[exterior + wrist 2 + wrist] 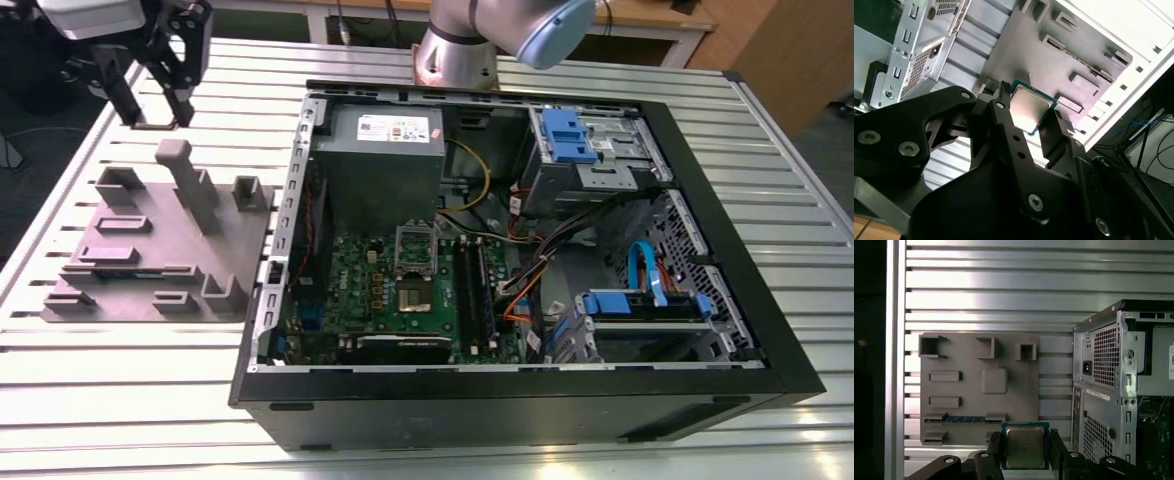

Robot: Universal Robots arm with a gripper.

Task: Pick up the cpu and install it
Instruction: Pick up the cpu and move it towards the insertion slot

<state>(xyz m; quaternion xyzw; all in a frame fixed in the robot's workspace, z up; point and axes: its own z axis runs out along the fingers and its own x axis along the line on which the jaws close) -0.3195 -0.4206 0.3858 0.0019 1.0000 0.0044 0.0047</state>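
The cpu (1025, 449), a small flat square chip with a silvery top and a blue-green rim, sits clamped between my gripper's two black fingers (995, 442). My gripper (1030, 106) is shut on the cpu (1029, 109) by two opposite edges. In the exterior view my gripper (154, 118) hangs above the table at the far left, just beyond the far edge of the grey fixture plate (147, 250). The motherboard (380, 300) lies inside the open computer case (694, 200), with its silver socket (416, 290) near the middle and the socket frame tilted up.
The grey fixture plate (979, 385) carries raised holders and posts (187, 190), and a blue memory stick (964, 418) lies in one slot. The case's back panel (1104, 390) rises beside the plate. A grey power supply (380, 135), blue drive bays (574, 135) and cables fill the case.
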